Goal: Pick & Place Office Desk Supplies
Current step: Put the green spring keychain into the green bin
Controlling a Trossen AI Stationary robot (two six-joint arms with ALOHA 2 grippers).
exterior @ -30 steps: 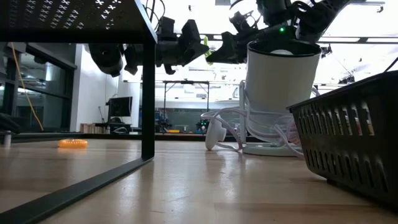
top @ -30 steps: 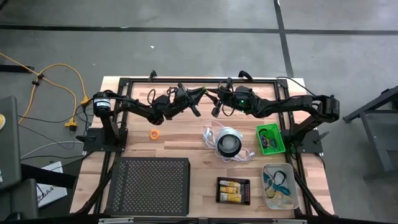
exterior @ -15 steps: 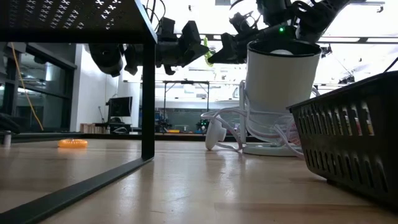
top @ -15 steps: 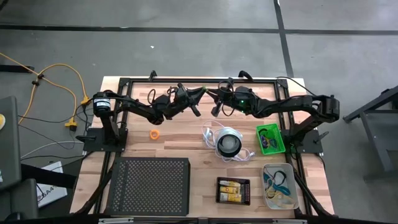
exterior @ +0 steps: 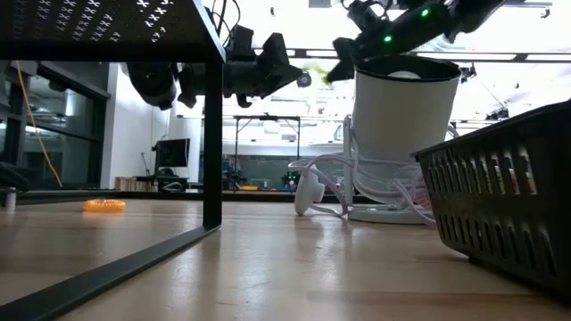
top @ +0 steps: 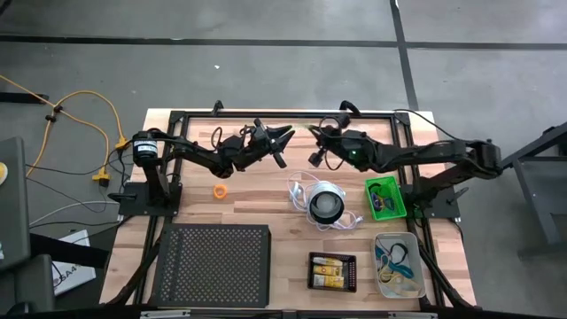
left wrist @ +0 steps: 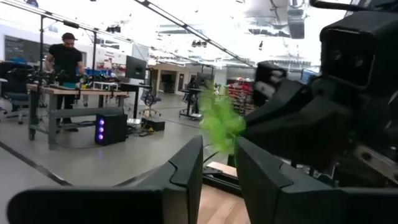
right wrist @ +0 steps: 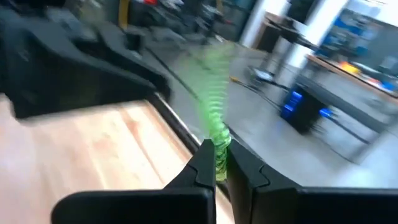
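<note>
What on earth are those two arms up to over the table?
The right gripper is shut on a green loop, held in the air above the table's far edge. The left gripper is just across from it, fingers apart and empty. An orange loop lies loose on the table, while other small supplies already sit in the green tray and clear tray.

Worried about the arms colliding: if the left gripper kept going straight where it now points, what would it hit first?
Probably the right gripper, which faces the left gripper across a gap and pinches a green loop. Depth is unclear, so it might pass beside it.
</note>
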